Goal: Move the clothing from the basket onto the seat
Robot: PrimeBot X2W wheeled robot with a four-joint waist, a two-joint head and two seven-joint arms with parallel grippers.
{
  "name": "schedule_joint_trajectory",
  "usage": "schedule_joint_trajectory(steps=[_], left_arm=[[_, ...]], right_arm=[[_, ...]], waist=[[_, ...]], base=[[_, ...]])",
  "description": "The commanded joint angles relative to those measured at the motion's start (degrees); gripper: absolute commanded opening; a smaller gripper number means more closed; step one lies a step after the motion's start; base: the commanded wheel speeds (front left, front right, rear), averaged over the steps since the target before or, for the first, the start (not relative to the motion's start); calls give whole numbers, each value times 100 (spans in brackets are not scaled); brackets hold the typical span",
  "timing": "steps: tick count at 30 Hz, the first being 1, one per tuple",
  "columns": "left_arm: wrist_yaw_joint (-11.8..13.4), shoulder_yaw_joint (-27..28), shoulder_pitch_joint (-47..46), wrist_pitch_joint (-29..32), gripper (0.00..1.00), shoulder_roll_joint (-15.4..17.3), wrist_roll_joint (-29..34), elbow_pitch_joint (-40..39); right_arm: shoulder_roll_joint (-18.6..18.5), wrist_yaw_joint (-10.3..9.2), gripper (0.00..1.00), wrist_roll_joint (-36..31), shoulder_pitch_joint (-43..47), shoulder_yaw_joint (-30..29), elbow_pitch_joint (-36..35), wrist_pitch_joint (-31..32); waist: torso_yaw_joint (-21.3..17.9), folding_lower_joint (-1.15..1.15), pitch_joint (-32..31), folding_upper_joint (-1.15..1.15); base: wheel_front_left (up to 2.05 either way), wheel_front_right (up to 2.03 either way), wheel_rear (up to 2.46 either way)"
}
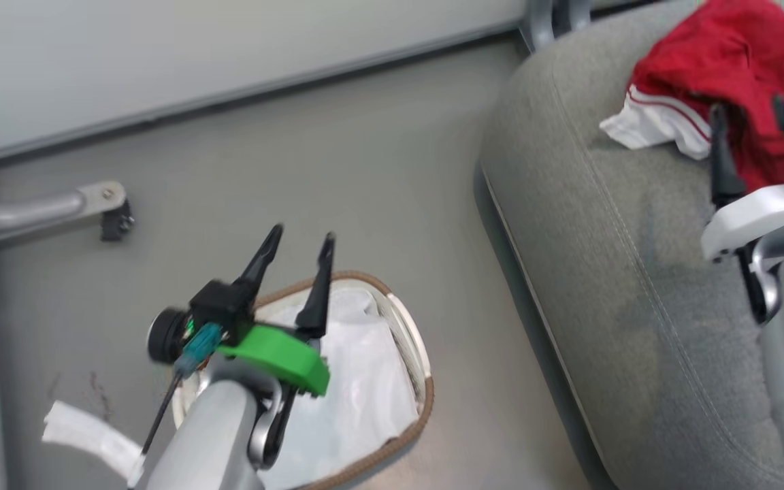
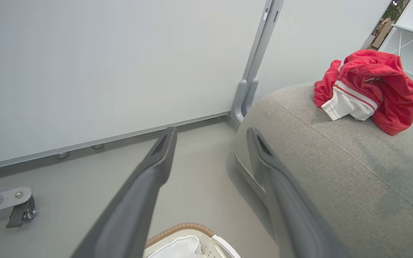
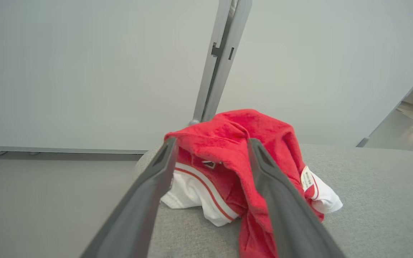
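Note:
The clothing (image 1: 725,54), a crumpled red garment with a white, red-striped edge, lies in a heap on the grey seat (image 1: 603,238). My right gripper (image 1: 749,109) stands open just in front of the heap, its fingers apart with red cloth (image 3: 228,129) showing between them; the cloth rests on the seat (image 3: 371,186). The basket (image 1: 426,395) stands on the floor at lower centre, its white liner showing inside. Above its far rim my left gripper (image 1: 300,238) hangs open and holds nothing. In the left wrist view the clothing (image 2: 371,82), the seat (image 2: 335,161) and the basket rim (image 2: 181,227) appear beyond my left gripper (image 2: 210,132).
A pale wall panel with a grey base rail runs along the back. A grey caster foot (image 1: 106,204) juts out at the left and a grey post (image 1: 542,20) stands by the seat's corner. A white strip (image 1: 86,429) hangs from my left gripper's cable.

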Motion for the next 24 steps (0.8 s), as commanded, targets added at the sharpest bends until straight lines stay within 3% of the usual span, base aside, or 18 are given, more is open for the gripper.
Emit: schedule_joint_trajectory(steps=[1,11,17,24], left_arm=[[44,167,254,2,100,1,-49,-3],[185,1339,1379,3,100,-13,99,-237],[179,1645,1824,3,100,-19,236,-336],[286,1673,2155,3,100,-23,87,-399]], right_arm=[[73,-8,100,100,201,46,34,-1],[628,-8,100,341,1038,679,-154,-1],[909,-8,100,566,1720,790,-436,-1],[973,-8,100,1027,2422,1012,-672,-1]], waist=[[501,0,-796,0],[849,0,-1319,0],[1015,0,-1456,0],[1110,0,-1525,0]], base=[[0,0,0],[0,0,0],[0,0,0],[0,0,0]])
